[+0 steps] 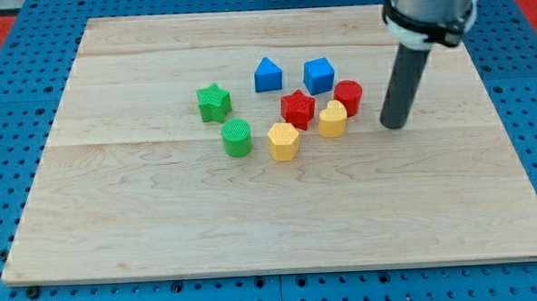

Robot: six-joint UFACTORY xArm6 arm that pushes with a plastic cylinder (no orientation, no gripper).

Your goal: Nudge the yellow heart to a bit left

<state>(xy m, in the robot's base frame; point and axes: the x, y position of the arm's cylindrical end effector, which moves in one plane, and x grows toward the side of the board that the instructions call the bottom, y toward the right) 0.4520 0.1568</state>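
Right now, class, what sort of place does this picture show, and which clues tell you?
Probably a robotics lab test bench: a wooden board on blue perforated pegboard, small coloured blocks such as the yellow heart, and my tip to their right.

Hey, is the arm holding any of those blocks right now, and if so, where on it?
Nothing is held. My tip rests on the wooden board, apart from every block, at the view's right of the yellow heart-shaped block and the red cylinder block.

The wooden board (163, 228) carries eight blocks clustered near its middle. At the view's left sit a green star (214, 102) and green cylinder (236, 137); toward the top, a blue triangle (267, 75) and blue cube (319, 75). A red star (297, 107), red cylinder (348, 97), yellow hexagon (283, 141) and yellow heart (332, 120) lie close together.
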